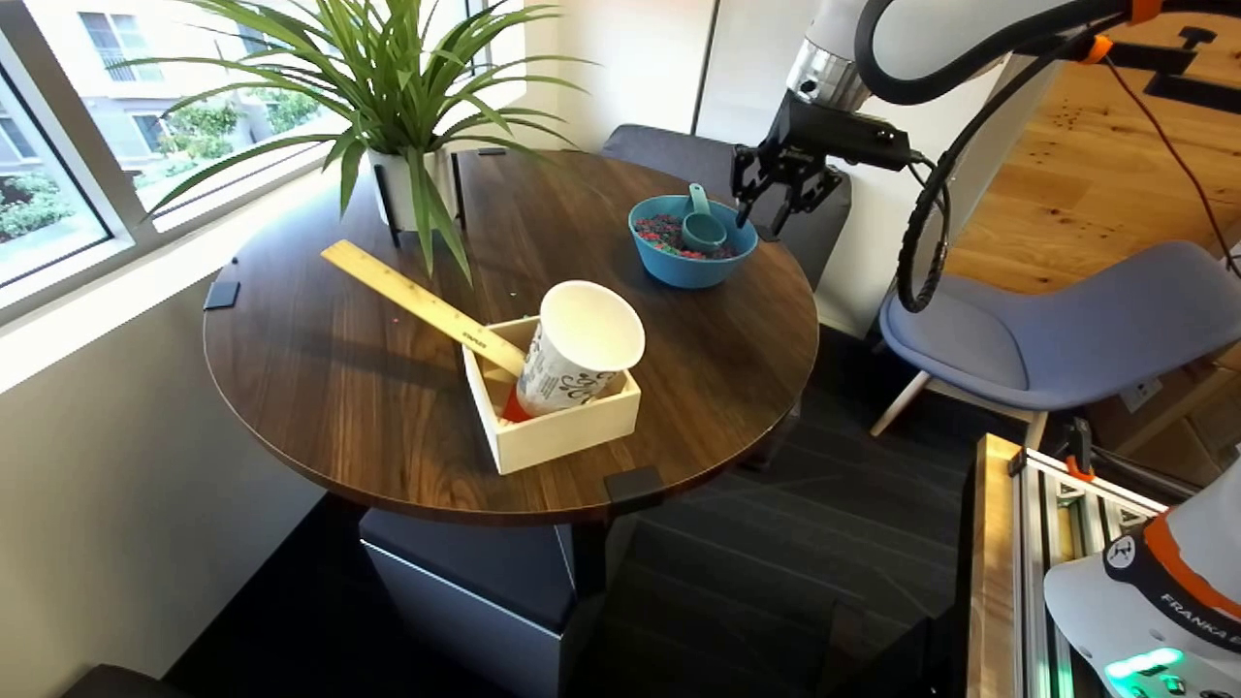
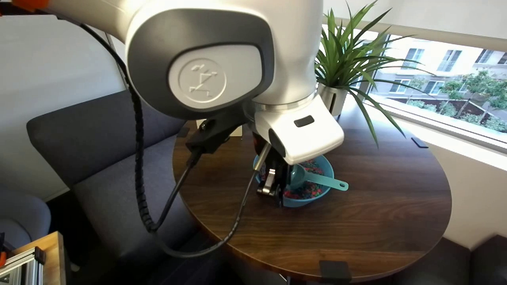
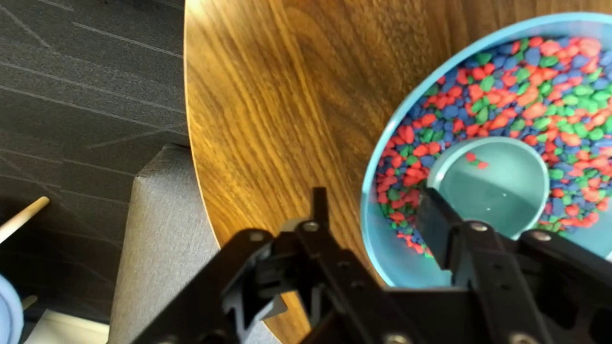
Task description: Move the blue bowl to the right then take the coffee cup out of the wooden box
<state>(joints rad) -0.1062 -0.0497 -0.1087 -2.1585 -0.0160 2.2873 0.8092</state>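
The blue bowl (image 1: 684, 271) sits on the tabletop (image 1: 388, 407), near the edge. The tool (image 3: 373, 203) is released and grips nothing: in the wrist view its 2 fingers are spread with the bowl's rim between them, 1 over the inside and 1 outside. I can't tell whether either touches the wall.

The bowl looks like stiff, smooth plastic, and its fill of coloured pebbles (image 3: 530, 95) probably adds weight and could shift or spill. A firm pinch on the wall should not hurt it, but with just 1 side held it may pivot in the grip, so sliding it seems safer than lifting. The scoop (image 3: 492, 191) lies in the pebbles beside the inner finger and could get trapped against the wall; its handle (image 2: 326, 181) reaches past the rim in an exterior view.

The coffee cup (image 1: 574, 361) leans in the wooden box (image 1: 567, 434), its rim well above the box walls. It looks like paper: light and easily dented. I'd take it at the rim with a gentle squeeze, 1 finger inside, and draw it out along its lean. The ruler (image 1: 423, 305) runs over the box wall right up by the cup and could catch or tip.
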